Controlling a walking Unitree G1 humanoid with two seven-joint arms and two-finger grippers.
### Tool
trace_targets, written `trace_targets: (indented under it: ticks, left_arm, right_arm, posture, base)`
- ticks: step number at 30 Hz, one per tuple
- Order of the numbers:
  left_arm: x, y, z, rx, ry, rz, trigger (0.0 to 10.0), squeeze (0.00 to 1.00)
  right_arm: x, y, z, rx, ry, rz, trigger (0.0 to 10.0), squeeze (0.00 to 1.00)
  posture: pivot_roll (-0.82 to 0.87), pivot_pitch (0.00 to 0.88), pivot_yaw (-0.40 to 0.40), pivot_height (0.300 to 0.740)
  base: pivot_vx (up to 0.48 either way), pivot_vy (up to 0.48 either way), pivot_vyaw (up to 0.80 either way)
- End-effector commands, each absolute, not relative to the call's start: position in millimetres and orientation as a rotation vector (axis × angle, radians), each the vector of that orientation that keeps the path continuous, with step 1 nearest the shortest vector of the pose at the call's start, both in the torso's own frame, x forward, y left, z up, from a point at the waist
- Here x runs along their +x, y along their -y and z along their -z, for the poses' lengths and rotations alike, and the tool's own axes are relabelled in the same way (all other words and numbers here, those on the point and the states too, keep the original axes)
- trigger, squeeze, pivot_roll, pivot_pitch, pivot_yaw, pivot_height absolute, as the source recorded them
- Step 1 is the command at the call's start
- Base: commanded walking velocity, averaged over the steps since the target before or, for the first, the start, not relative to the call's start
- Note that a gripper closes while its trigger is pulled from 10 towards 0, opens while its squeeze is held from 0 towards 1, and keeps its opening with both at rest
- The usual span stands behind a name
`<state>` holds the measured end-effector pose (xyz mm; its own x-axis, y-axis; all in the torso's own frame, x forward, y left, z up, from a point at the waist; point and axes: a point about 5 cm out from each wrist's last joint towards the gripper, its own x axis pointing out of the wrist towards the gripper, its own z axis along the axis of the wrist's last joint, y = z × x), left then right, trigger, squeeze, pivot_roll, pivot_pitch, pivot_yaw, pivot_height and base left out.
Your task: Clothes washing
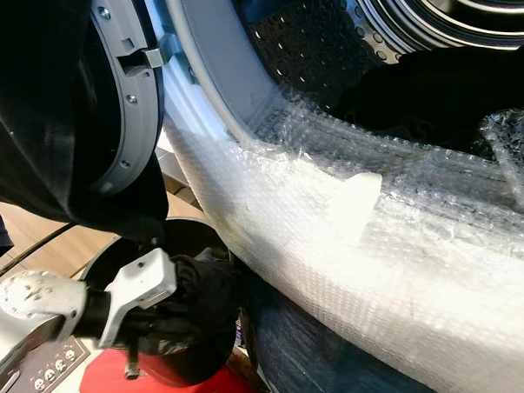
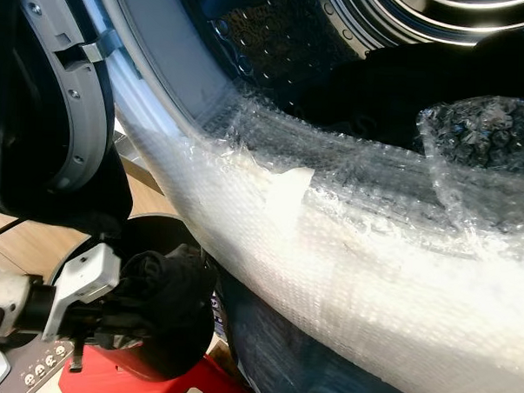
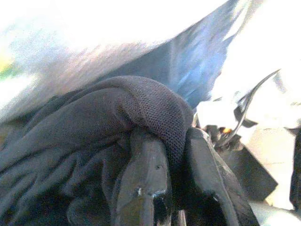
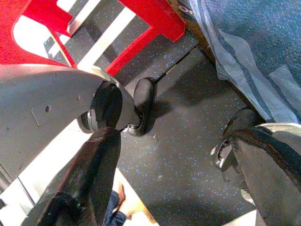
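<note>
Left gripper (image 3: 171, 179) low, beside black bucket (image 1: 199, 246), fingers pinched tight on dark garment (image 3: 94, 136); garment bunched below washer rim, outside drum; bubble wrap (image 1: 399, 255) covers lower edge of washer opening (image 1: 320, 51); open door (image 1: 118, 94) close on left, narrow gap; dark clothes (image 1: 440, 91) already inside drum; right gripper (image 4: 174, 174) hangs spread wide above speckled floor (image 4: 188, 141), near red stool (image 4: 155, 19).

Strong sunlight falls on a dark speckled floor (image 4: 188, 141), where a red plastic stool (image 4: 150, 19) stands; pale wood flooring (image 2: 34, 243) shows farther left.
</note>
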<state>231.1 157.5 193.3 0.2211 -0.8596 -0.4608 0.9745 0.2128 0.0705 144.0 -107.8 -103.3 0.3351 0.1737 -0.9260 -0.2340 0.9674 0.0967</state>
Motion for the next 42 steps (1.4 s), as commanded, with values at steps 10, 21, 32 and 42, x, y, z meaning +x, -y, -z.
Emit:
trace_targets:
  ticks: [10,21,32,42]
  left_arm:
    - [232,-105,-193,0.314,-0.272,1.608,0.0,0.00]
    - [211,-73,-159,0.045,-0.366,1.765,0.0,0.00]
    - [198,-51,-152,-0.166,-0.359,1.831,0.0,0.00]
    - [217,-94,-106,-0.038,-0.517,1.501,0.0,0.00]
  right_arm:
    - [130,76,104,0.021,-1.255,-0.308,10.0,0.00]
    - [130,77,104,0.025,-1.256,-0.304,10.0,0.00]
    - [130,79,105,0.011,-1.256,-0.310,10.0,0.00]
    - [133,79,104,-0.004,-1.211,-0.318,10.0,0.00]
  posture:
    - [-0.01,0.069,0.169,0.740]
    - [-0.02,0.064,0.163,0.740]
    - [-0.03,0.049,0.159,0.740]
    - [-0.04,0.036,0.158,0.740]
  base:
    - [0.000,0.000,0.00]
    - [0.000,0.000,0.00]
    - [0.000,0.000,0.00]
    - [0.000,0.000,0.00]
